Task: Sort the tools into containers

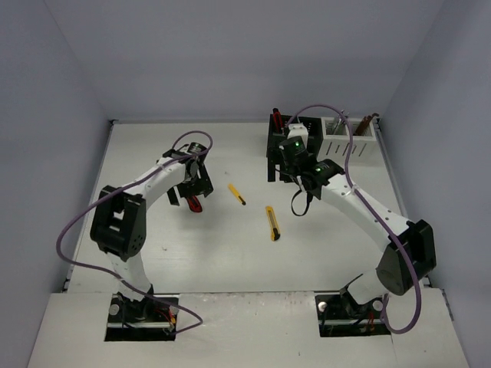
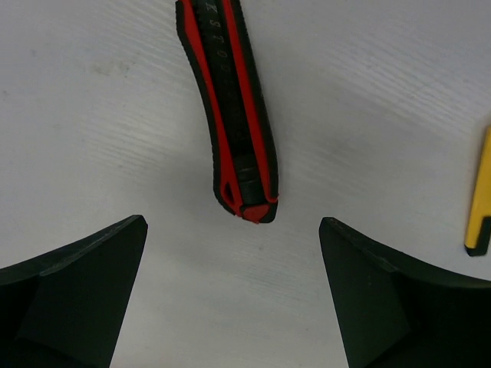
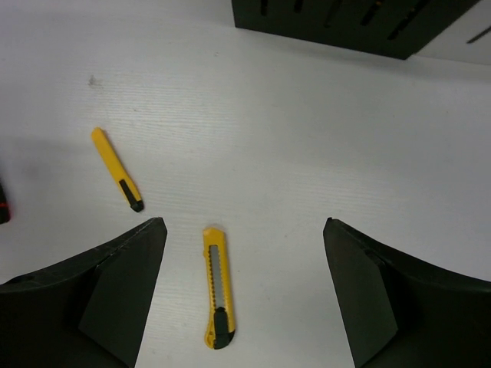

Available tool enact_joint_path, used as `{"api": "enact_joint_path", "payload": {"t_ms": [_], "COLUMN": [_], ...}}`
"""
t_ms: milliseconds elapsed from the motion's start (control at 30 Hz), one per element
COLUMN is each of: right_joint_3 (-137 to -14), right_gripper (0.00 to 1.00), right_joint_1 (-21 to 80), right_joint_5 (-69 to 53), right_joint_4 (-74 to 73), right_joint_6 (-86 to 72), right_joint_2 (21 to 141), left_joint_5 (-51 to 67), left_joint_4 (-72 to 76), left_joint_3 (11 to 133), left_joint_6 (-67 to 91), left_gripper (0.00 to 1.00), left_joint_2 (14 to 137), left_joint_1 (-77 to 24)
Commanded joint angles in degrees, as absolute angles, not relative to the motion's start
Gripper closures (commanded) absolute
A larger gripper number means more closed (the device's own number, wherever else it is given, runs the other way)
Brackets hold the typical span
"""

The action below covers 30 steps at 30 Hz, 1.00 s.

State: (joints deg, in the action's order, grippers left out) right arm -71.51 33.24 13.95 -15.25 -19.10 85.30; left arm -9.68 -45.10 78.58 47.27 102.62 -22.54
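A red-and-black utility knife [image 2: 234,115] lies flat on the table. My left gripper [image 2: 232,230] hangs open just above its near end, one finger on each side, touching nothing. In the top view that knife [image 1: 194,203] shows just below the left gripper [image 1: 190,188]. Two yellow utility knives [image 1: 237,194] [image 1: 273,223] lie mid-table. My right gripper [image 3: 244,226] is open and empty above the table, the nearer yellow knife [image 3: 216,287] lying just inside its left finger, the other yellow knife [image 3: 116,169] further left. The black container [image 1: 280,138] and white container [image 1: 349,139] stand at the back right.
Red-handled tools [image 1: 275,119] stick up from the black container, and brown-handled ones [image 1: 368,121] from the white one. The black container's slotted wall [image 3: 353,23] is just ahead of the right gripper. Grey walls close in the table on three sides.
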Motion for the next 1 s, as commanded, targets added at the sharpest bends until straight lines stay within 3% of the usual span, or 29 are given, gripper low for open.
{"api": "enact_joint_path", "payload": {"t_ms": [0, 133, 233, 333, 500, 567, 833, 967], "right_joint_3": [-68.6, -66.1, -64.9, -64.5, -65.0, -66.4, -74.9, -79.9], "right_gripper": [0.19, 0.19, 0.18, 0.18, 0.18, 0.18, 0.18, 0.19], "right_joint_1": [31.8, 31.3, 31.1, 31.0, 30.8, 30.8, 30.9, 31.0], "right_joint_5": [14.3, 14.0, 13.7, 13.2, 10.5, 8.2, -11.7, -17.7], "right_joint_4": [-14.4, -14.4, -14.4, -14.4, -14.4, -14.4, -14.3, -14.0], "right_joint_6": [-19.5, -19.6, -20.0, -19.7, -19.9, -20.0, -21.9, -23.6], "right_joint_2": [80.1, 78.2, 76.7, 76.3, 76.2, 76.4, 78.9, 79.8], "left_joint_5": [-8.8, -8.5, -8.6, -8.6, -8.0, -7.9, -10.3, -5.0], "left_joint_4": [-44.6, -44.3, -44.0, -43.1, -41.6, -41.5, -30.1, -20.0], "left_joint_3": [81.5, 82.1, 81.9, 80.7, 77.9, 77.3, 72.6, 65.6], "left_joint_6": [48.8, 49.2, 48.9, 49.1, 48.0, 44.9, 22.7, 14.8], "left_gripper": [0.1, 0.15, 0.25, 0.43, 0.88, 0.98, 1.0, 1.0], "left_joint_2": [107.2, 109.9, 111.6, 111.9, 109.9, 107.1, 87.8, 76.8], "left_joint_1": [-21.9, -21.3, -21.1, -21.0, -21.2, -21.6, -29.6, -32.0]}}
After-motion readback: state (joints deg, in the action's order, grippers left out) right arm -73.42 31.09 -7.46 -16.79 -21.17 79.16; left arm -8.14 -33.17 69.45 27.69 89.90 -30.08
